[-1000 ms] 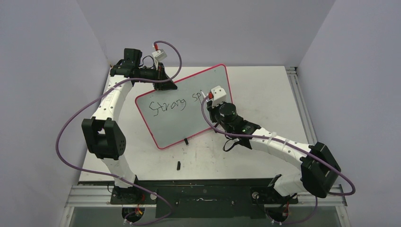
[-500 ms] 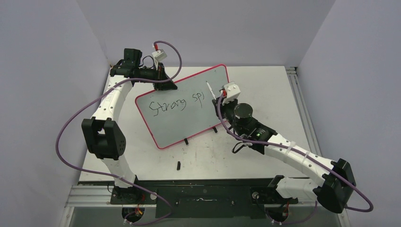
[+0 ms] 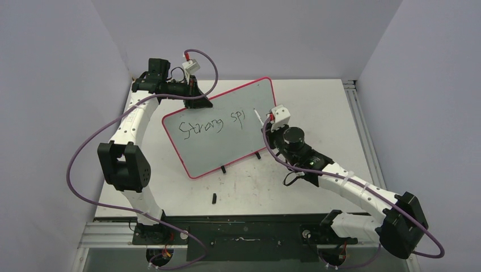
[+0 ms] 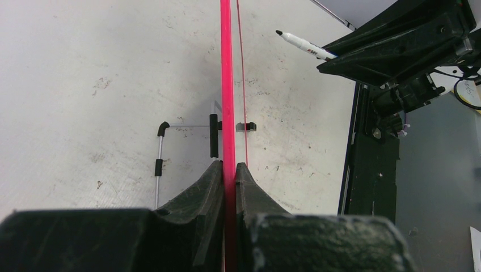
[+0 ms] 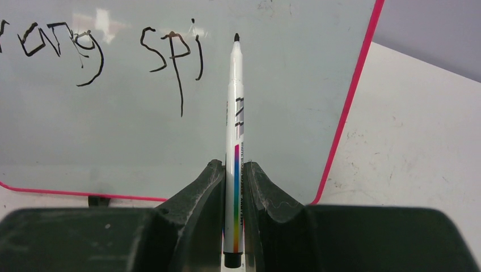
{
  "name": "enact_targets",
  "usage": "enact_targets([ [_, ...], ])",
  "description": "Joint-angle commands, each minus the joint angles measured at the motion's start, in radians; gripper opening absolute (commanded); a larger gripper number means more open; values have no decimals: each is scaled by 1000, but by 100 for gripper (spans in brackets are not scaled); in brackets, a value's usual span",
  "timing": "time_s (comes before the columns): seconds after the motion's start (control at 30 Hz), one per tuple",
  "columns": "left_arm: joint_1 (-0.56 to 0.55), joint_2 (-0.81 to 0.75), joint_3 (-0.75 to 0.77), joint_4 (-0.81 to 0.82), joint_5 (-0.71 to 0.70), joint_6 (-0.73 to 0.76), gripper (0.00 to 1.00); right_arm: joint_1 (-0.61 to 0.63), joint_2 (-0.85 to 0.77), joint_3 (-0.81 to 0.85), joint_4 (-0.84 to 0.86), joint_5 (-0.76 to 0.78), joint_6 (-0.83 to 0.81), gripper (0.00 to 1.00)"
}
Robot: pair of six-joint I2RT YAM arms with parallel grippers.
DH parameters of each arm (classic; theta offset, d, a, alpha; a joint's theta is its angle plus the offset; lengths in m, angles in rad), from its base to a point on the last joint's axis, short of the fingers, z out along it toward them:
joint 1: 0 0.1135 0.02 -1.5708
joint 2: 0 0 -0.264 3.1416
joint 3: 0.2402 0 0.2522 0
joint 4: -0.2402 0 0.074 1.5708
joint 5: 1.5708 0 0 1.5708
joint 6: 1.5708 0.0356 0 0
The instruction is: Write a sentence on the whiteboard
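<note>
The whiteboard (image 3: pixel 227 141), pale with a pink-red rim, stands tilted on the table. My left gripper (image 3: pixel 197 97) is shut on its upper left edge; in the left wrist view the rim (image 4: pixel 227 85) runs edge-on between the gripper's (image 4: pixel 228 167) pressed jaws. The sentence (image 3: pixel 211 123) reads "Strong spi" in black script, also in the right wrist view as the sentence (image 5: pixel 170 51). My right gripper (image 5: pixel 233 167) is shut on a white marker (image 5: pixel 236 113). Its black tip points at the board (image 5: pixel 113 141), right of the "i". The marker (image 4: pixel 303 44) tip hangs a little off the surface.
A small black marker cap (image 3: pixel 214 198) lies on the white table in front of the board. The board's black feet (image 3: pixel 224 169) rest on the tabletop. A metal rail (image 3: pixel 354 113) borders the table on the right; grey walls close the back and sides.
The right arm has swung right along the board with the marker. An "i" has been added after "sp". The left arm and board have not moved.
</note>
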Motion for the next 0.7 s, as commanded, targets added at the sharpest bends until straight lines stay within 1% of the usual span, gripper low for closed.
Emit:
enact_targets([
  [0.0,-33,3,-57,-126,0,24,0,-8,-16,-7,39,-34,-5,5],
  [0.67,-33,6,-56,-126,-2,22,0,26,109,65,73,-18,-50,5],
])
